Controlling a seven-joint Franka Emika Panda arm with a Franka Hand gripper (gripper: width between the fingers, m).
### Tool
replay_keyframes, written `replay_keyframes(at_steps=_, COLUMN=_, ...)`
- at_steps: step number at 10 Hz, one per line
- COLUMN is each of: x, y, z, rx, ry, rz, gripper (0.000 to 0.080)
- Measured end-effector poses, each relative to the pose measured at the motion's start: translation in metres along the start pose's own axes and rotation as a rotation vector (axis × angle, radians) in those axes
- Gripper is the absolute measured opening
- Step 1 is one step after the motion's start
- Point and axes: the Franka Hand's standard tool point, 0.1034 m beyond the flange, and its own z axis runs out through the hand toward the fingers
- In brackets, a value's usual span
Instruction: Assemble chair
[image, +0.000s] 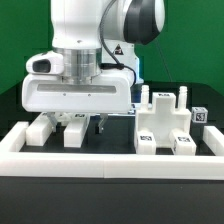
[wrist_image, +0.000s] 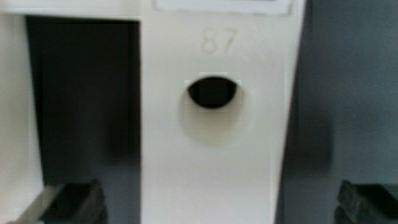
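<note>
Black table (image: 115, 140), white chair pieces (image: 165, 125)

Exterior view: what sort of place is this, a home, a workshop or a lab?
Most likely a robot lab bench: a black table fenced by a white rail, a plain green backdrop, and tagged white chair blocks beneath the arm.

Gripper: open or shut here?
Open. In the wrist view the gripper has its fingers wide apart, dark gaps separating them from the white chair piece between them.
</note>
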Motion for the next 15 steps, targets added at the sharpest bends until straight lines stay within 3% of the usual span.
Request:
replay_keyframes(at_steps=1, x=0.000, y=-0.001, z=0.000, rx=0.000, ry=0.000, rz=-0.001, gripper=0.0513)
replay_keyframes(at_steps=2, x=0.000, y=-0.001, z=0.000, rx=0.000, ry=0.000, rz=-0.002, gripper=0.0513)
replay_keyframes(at_steps=3, x=0.000, y=-0.001, z=0.000, rx=0.000, ry=0.000, rz=-0.001, gripper=0.0373)
replay_keyframes(at_steps=4, x=0.000, y=-0.001, z=0.000, rx=0.000, ry=0.000, rz=-0.001, gripper=0.0288)
replay_keyframes(at_steps=11, x=0.000, y=-0.001, z=-0.001, rx=0.001, ry=0.000, rz=-0.001, gripper=0.0289)
replay_keyframes(at_steps=12, x=0.003, y=-0.004, z=-0.008, rx=0.006, ry=0.003, rz=0.006, gripper=0.0289)
replay_keyframes(at_steps=15, x=0.016, y=-0.032, z=-0.048, rx=0.035, ry=0.023, rz=0.037, gripper=0.0290)
